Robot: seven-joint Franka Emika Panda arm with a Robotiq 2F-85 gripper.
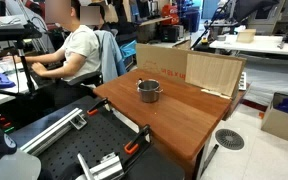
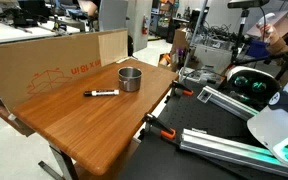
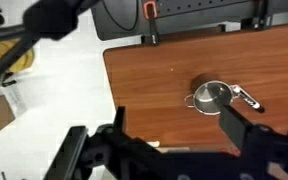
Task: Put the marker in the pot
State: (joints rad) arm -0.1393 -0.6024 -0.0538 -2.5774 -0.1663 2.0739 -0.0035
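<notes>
The pot (image 2: 130, 78) is small, round and silver, with low walls and short side handles. It stands upright and open-topped on the wooden table (image 2: 84, 125), near the middle of it. It shows in both exterior views (image 1: 148, 90) and in the wrist view (image 3: 212, 96). The marker (image 2: 102, 93) is slim, with a white body and a black cap. It lies flat on the tabletop just beside the pot, apart from it, and also shows in the wrist view (image 3: 248, 97).
</notes>
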